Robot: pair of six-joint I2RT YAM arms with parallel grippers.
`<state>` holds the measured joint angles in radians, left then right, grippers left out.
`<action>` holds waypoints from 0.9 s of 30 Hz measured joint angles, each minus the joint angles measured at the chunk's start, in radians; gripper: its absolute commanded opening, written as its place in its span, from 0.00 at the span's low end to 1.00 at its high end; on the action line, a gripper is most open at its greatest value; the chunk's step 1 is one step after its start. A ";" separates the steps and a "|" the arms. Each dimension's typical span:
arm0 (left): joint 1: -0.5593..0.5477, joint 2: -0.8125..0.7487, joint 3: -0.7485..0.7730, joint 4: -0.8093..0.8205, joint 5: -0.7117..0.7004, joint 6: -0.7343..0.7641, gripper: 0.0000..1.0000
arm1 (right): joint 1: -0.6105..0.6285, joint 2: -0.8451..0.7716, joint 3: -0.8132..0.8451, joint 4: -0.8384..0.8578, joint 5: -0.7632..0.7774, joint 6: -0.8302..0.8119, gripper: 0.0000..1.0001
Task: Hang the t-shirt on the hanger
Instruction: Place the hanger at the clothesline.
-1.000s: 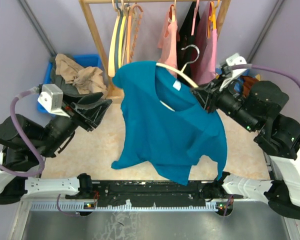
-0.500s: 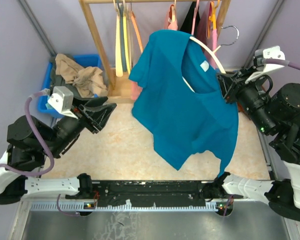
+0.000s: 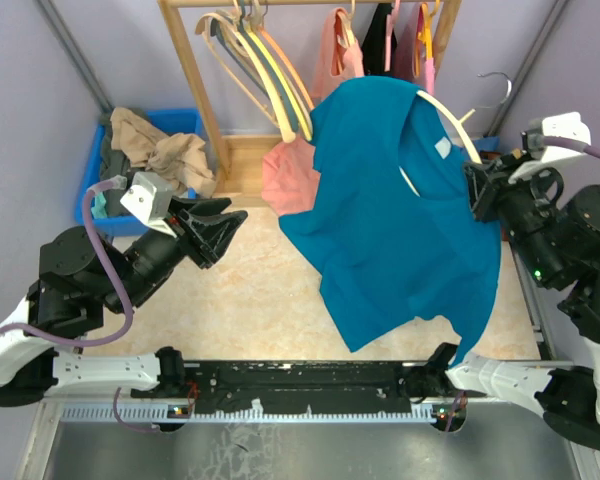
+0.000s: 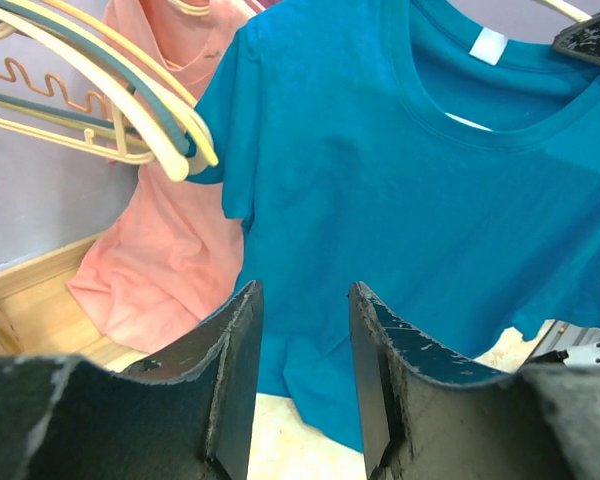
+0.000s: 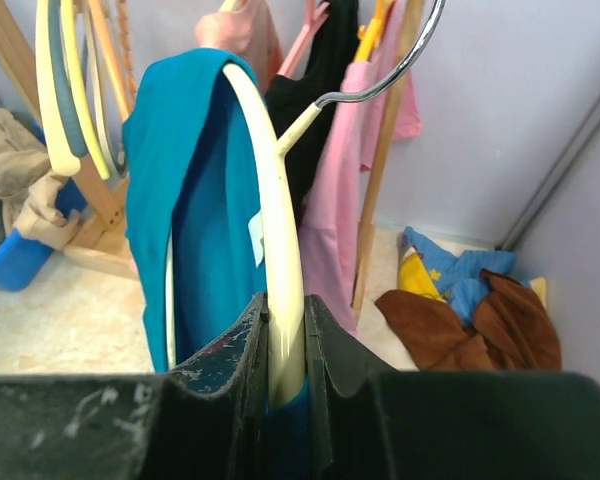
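The teal-blue t-shirt (image 3: 400, 220) hangs in the air on the pale cream hanger (image 3: 450, 118), whose metal hook (image 3: 495, 82) points up and right near the rack. My right gripper (image 3: 477, 190) is shut on the hanger's right end, with shirt cloth in the jaws too. In the right wrist view the cream hanger (image 5: 275, 220) runs up from between the fingers and the t-shirt (image 5: 185, 200) drapes to its left. My left gripper (image 3: 228, 222) is open and empty, left of the shirt. The left wrist view shows the t-shirt (image 4: 410, 190) beyond its open gripper (image 4: 302, 300).
A wooden rack (image 3: 195, 75) at the back holds cream and yellow hangers (image 3: 270, 70) and pink and black garments (image 3: 380, 40). A pink shirt (image 3: 290, 170) hangs behind the teal one. A blue bin (image 3: 115, 165) with beige clothes stands back left. Brown, yellow and blue clothes (image 5: 470, 300) lie at right.
My right gripper has carried the hanger and t-shirt further right and toward the rack; the shirt swung with it. My left gripper has moved slightly down and right, still open.
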<state>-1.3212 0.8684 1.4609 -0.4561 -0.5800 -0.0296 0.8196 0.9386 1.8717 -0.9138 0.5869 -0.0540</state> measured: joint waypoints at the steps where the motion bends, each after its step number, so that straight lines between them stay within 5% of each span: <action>1: 0.000 0.003 0.000 0.000 0.001 -0.001 0.45 | 0.000 -0.008 0.000 -0.008 0.010 -0.003 0.00; 14: 0.000 0.046 0.000 -0.002 0.024 -0.019 0.45 | 0.000 -0.065 0.000 -0.038 0.119 -0.062 0.00; 27: 0.000 0.029 0.000 -0.011 0.024 -0.027 0.44 | 0.000 -0.060 0.032 -0.088 0.047 -0.047 0.00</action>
<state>-1.3212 0.8974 1.4605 -0.4667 -0.5560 -0.0570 0.8196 0.8791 1.9041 -1.0019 0.6342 -0.1005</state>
